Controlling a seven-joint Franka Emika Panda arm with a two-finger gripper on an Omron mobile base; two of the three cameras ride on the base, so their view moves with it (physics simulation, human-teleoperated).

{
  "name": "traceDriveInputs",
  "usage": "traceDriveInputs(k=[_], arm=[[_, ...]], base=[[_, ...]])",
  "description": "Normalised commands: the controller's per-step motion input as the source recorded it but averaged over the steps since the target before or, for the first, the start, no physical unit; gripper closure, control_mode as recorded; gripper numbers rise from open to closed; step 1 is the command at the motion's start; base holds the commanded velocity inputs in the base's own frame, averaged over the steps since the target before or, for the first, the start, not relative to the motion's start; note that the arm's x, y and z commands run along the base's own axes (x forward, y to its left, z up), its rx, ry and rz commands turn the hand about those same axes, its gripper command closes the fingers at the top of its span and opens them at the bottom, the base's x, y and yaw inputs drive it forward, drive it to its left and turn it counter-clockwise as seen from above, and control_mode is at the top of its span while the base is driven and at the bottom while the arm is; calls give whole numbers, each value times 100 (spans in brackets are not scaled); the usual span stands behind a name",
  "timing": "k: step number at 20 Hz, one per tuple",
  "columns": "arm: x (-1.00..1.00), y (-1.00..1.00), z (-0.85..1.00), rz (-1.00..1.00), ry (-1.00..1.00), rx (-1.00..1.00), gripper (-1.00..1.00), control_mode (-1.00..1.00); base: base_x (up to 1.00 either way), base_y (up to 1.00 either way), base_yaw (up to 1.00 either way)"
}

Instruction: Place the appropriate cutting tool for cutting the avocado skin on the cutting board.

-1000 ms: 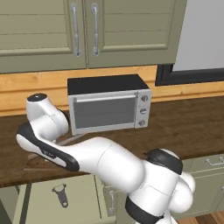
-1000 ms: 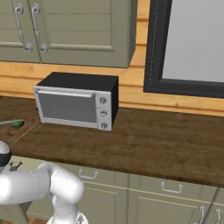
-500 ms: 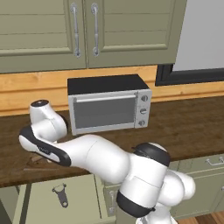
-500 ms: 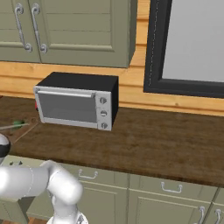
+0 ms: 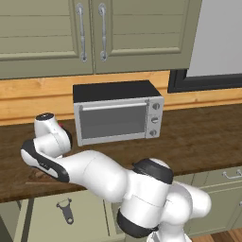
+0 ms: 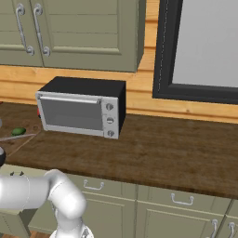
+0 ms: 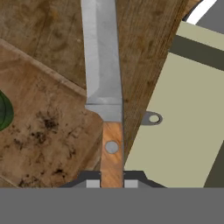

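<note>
My gripper is shut on the orange-brown handle of the cutting tool, a slim knife whose silver blade points away from the hand. The blade hangs over the pale edge of the cutting board and the brown counter beyond it. At the left edge of the hand view the dark green avocado lies on the board. In the right base view the avocado sits at the far left, with the thin blade just in front of it. In the left base view the white wrist hides the hand.
A black and silver toaster oven stands against the back wall to the right of the board. Below the counter edge a beige drawer is open, with a dark grey ring-headed tool in it. Cabinets hang above.
The arm's elbow and shoulder have swung to the left. The hand has stayed near the board with the knife still in it.
</note>
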Motion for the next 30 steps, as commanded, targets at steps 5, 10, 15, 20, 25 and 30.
traceDriveInputs(k=[5,10,15,20,25,30], arm=[[23,15,-24,4,0,2,100,-100],[22,15,-26,3,0,1,100,-100],[21,2,-29,3,0,1,100,-100],[19,5,-37,2,0,0,100,-100],[4,4,-32,1,0,0,-100,-100],[-34,0,3,0,-3,1,-100,-100]], base=[[0,0,0],[0,0,0],[0,0,0],[0,0,0],[0,0,0],[0,0,0]])
